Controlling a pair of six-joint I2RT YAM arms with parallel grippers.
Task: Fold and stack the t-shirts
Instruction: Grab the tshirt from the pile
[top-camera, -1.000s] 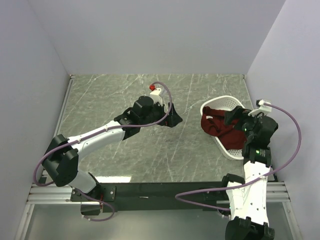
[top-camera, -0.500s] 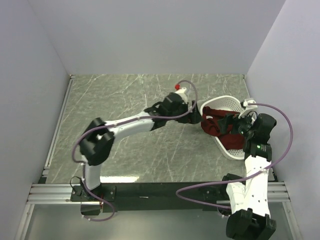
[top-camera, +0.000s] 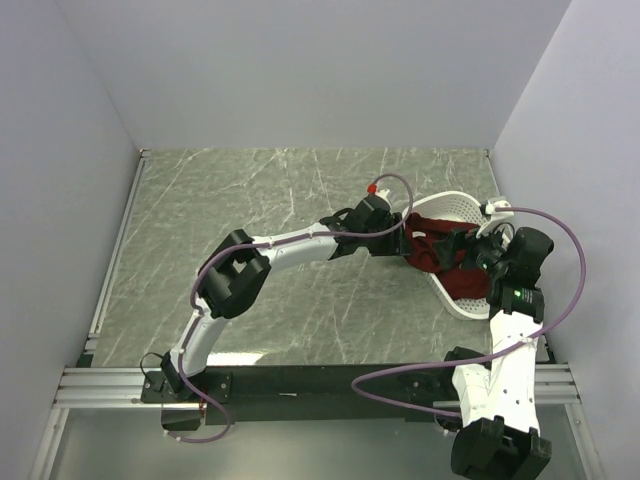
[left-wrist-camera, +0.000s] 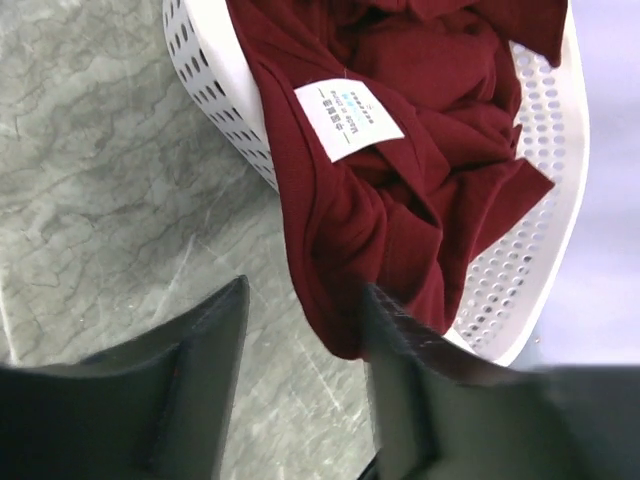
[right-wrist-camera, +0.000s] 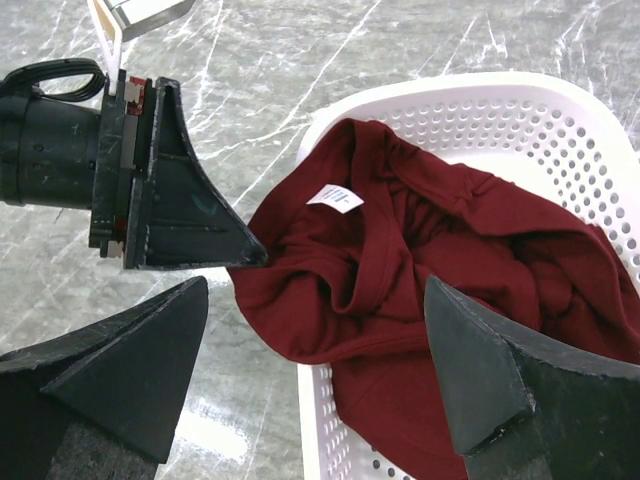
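Observation:
A dark red t-shirt (top-camera: 440, 262) lies crumpled in a white mesh basket (top-camera: 455, 203) at the table's right side. One fold spills over the basket's near-left rim (left-wrist-camera: 205, 60), and a white label (left-wrist-camera: 348, 118) faces up. My left gripper (top-camera: 397, 240) has reached that hanging fold (left-wrist-camera: 340, 320). Its jaws stand partly apart, with the fold's lower edge against the right finger (left-wrist-camera: 420, 380) and bare table showing beside the left finger. My right gripper (right-wrist-camera: 310, 370) hovers wide open above the shirt (right-wrist-camera: 450, 260) and holds nothing.
The basket stands near the table's right edge, close to the right wall. The left arm (top-camera: 290, 245) stretches across the middle of the marble table (top-camera: 250, 190). Its finger (right-wrist-camera: 190, 215) lies just left of the shirt in the right wrist view.
The left arm has swung right across the table to the basket, and its jaws have narrowed. The right gripper shifted slightly left over the basket and stayed wide open.

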